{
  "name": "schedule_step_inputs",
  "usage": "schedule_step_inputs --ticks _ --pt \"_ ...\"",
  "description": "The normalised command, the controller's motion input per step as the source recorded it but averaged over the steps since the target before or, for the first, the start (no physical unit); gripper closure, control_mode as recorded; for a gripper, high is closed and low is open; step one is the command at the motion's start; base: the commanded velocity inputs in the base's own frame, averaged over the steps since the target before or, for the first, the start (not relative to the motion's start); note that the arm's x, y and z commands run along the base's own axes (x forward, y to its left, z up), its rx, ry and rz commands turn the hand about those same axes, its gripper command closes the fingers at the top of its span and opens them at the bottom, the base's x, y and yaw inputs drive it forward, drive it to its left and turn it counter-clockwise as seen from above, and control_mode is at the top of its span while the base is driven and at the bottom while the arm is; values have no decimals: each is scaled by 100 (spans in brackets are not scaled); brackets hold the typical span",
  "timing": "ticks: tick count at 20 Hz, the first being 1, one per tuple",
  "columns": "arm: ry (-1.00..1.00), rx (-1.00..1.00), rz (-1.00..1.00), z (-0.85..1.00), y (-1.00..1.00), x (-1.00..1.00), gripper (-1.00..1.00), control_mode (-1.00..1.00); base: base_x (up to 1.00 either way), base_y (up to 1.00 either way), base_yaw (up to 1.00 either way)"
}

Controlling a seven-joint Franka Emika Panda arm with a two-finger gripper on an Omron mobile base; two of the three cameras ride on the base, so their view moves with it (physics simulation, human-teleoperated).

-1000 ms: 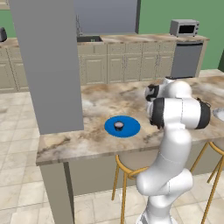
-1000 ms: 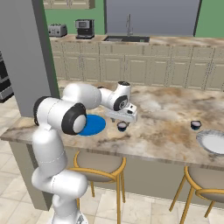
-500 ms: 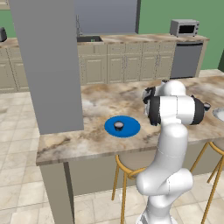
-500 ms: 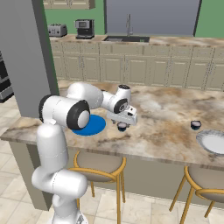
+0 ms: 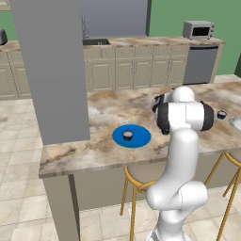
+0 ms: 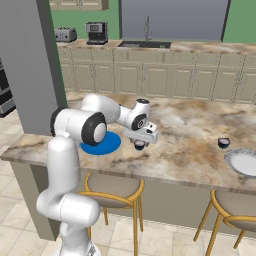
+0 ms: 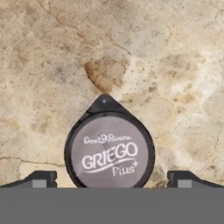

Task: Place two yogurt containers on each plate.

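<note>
Over the last second the arm has hardly moved, only edging the gripper slightly lower over a yogurt container standing on the marble counter just beside the blue plate. The fingers are spread, one on each side of the cup, not yet touching it. One container already sits on the blue plate, so grasping this cup would supply its second; another cup waits near the grey-white plate

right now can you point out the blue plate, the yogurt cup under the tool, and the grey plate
blue plate (image 5: 141, 138): left base view, on bare blue surface right of the cup standing on it.
yogurt cup under the tool (image 7: 109, 152): hand view, on the middle of its printed lid.
grey plate (image 6: 243, 163): right base view, on its pale inner surface.
</note>
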Motion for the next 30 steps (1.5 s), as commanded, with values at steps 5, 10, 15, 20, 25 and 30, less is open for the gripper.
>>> schedule_step_inputs --ticks 5,10,15,20,25,30 --pt "0 0 0 -15 0 24 -100 -100 0 0 0" --pt "0 0 0 -9 -3 6 -100 -100 0 0 0" --pt "0 0 0 -14 -1 0 -100 -100 0 0 0" --pt "0 0 0 -15 0 0 -100 -100 0 0 0" --pt "0 0 0 -11 0 0 -100 -100 0 0 0" --pt "0 0 0 -4 0 0 100 -100 0 0 0"
